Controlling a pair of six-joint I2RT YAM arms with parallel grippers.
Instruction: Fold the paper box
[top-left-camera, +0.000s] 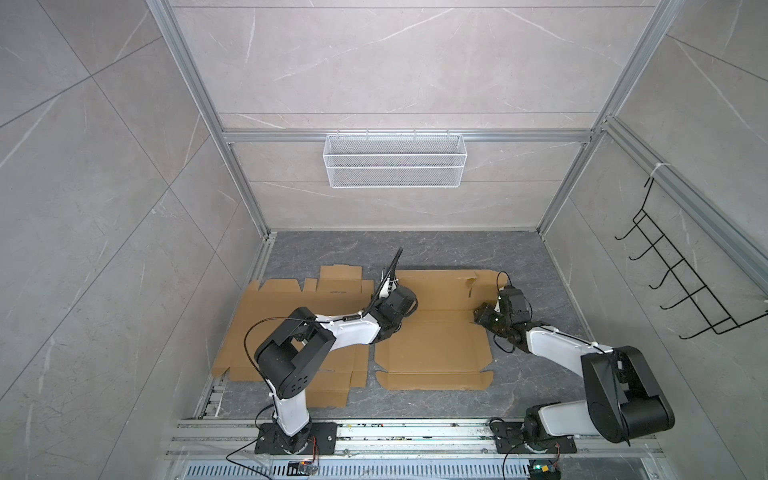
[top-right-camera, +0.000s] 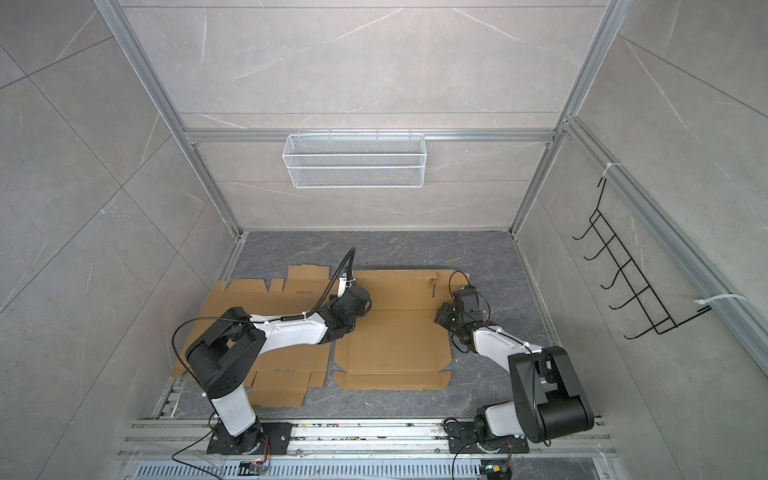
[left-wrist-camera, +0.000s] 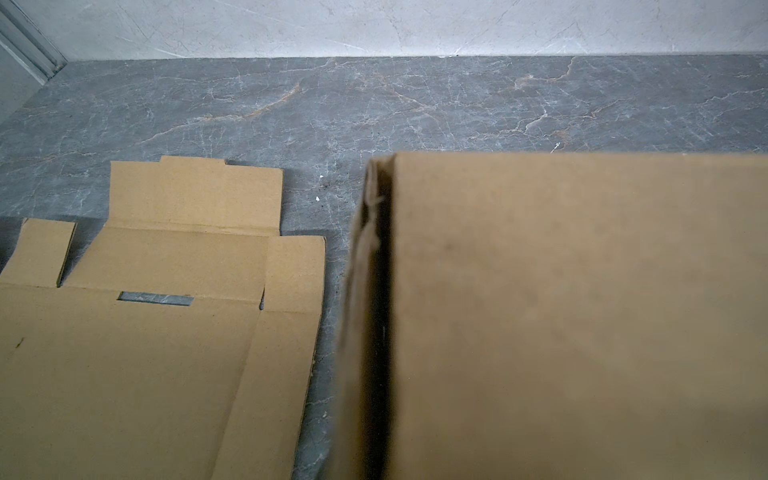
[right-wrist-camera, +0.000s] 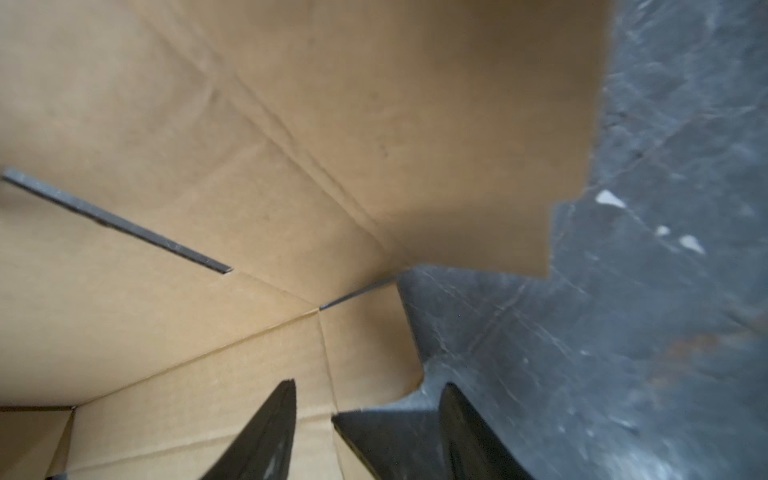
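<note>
The paper box (top-left-camera: 432, 345) (top-right-camera: 390, 345) is a brown cardboard blank lying mid-table, with its front flap flat. My left gripper (top-left-camera: 401, 297) (top-right-camera: 357, 299) is at the blank's left edge, by the crease of the rear panel. In the left wrist view that panel (left-wrist-camera: 582, 311) rises close to the camera and hides the fingers, which are shut on its edge. My right gripper (top-left-camera: 482, 318) (top-right-camera: 442, 316) (right-wrist-camera: 370, 382) stands open at the right edge. One finger is over the cardboard (right-wrist-camera: 291, 124) and the other is over the table.
A second flat cardboard blank (top-left-camera: 266, 307) (top-right-camera: 232, 307) (left-wrist-camera: 124, 353) lies under the left arm. A white wire basket (top-left-camera: 395, 160) hangs on the rear wall and a black hook rack (top-left-camera: 685, 282) on the right wall. Aluminium rails (top-left-camera: 415, 432) run along the front.
</note>
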